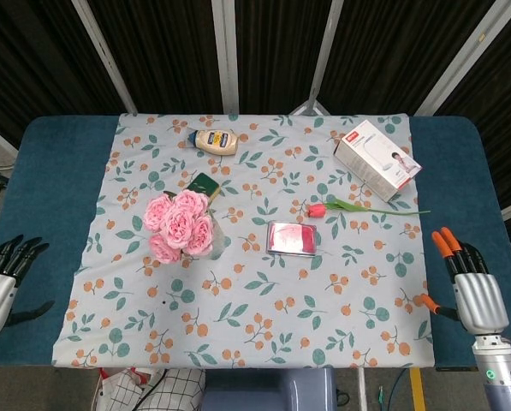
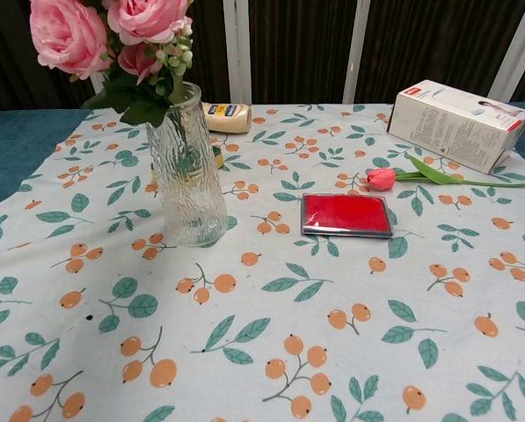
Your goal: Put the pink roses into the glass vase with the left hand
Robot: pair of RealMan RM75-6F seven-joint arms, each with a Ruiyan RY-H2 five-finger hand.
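Note:
The pink roses stand in the ribbed glass vase, which is upright on the flowered cloth left of centre. From the head view the blooms hide most of the vase. My left hand is far off at the table's left front edge, fingers apart, holding nothing. Over the right front edge my right hand, with orange fingertips, is spread and empty too. Neither hand shows in the chest view.
A red flat case lies right of the vase. A single pink tulip, a white box, a mayonnaise bottle and a green object behind the vase lie further back. The blue table shows beside the cloth.

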